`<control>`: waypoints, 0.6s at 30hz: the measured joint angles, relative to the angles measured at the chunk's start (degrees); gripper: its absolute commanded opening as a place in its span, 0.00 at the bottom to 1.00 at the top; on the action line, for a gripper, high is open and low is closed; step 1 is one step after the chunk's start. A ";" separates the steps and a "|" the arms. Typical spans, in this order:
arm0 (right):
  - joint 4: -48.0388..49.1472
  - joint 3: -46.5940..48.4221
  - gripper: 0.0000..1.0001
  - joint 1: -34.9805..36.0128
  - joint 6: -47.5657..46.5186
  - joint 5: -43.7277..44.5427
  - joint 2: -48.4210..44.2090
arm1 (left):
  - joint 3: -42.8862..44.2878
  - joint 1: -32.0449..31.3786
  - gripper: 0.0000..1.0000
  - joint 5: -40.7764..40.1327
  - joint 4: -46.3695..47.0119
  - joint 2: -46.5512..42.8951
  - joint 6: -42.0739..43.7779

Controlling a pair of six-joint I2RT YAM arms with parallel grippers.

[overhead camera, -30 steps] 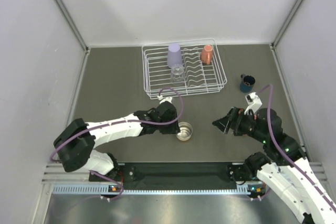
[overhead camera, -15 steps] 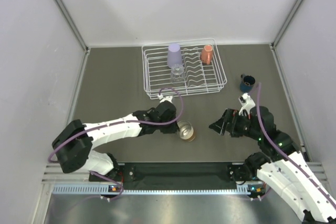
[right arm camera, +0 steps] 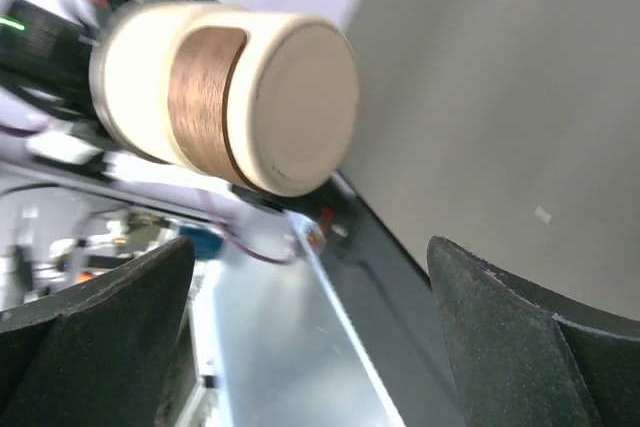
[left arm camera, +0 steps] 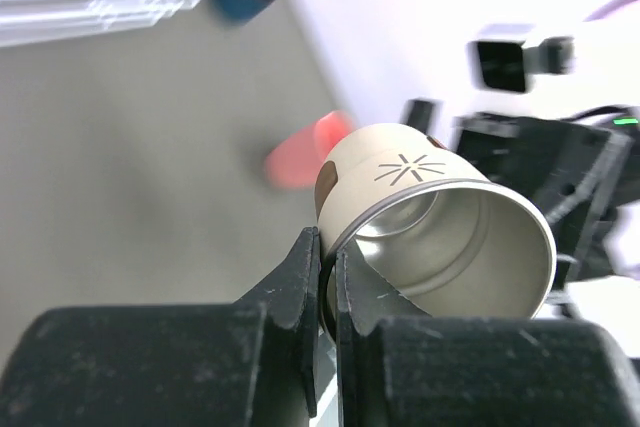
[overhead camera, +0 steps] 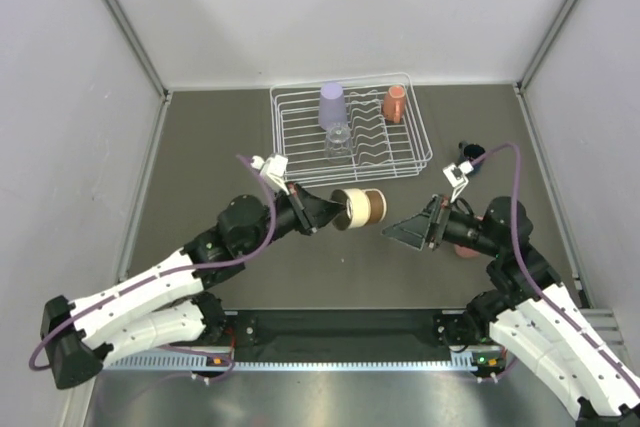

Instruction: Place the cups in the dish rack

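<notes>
My left gripper (overhead camera: 335, 212) is pinched tight on the rim of the steel cup (overhead camera: 360, 208). One finger is inside the cup and one is outside. The cup is up in the air, lying on its side, above the table (overhead camera: 200, 167) in front of the rack (overhead camera: 277, 132). Its shiny mouth faces back at my left arm. Its flat cream bottom, with a brown band round the side, points at my right gripper (overhead camera: 388, 231). My right gripper is wide open and holds nothing. It sits just beside the cup's bottom, not touching it, so it is right in the way on that side. The rack is near, a bit behind the cup. A purple cup (overhead camera: 332, 104) stands upside down in the rack, and a salmon mug (overhead camera: 394, 103) is at its back right. Something clear, like a glass (overhead camera: 338, 142), is in the rack just in front of the purple cup. The blue mug (overhead camera: 470, 156) sits on the table to the right of the rack, partly hidden by my right wrist camera. The pink cup (overhead camera: 466, 248) is on the table under my right arm, and I can see only a bit of it.
</notes>
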 measured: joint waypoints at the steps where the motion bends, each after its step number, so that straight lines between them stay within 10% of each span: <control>1: 2.97 0.02 1.00 0.00 1.66 -0.92 0.24 | -1.31 0.04 0.00 -0.02 2.38 -1.79 -0.24; 18: 37.09 0.09 1.00 6.47 20.31 -4.66 11.50 | -11.37 0.15 0.00 1.27 28.04 -8.98 -5.35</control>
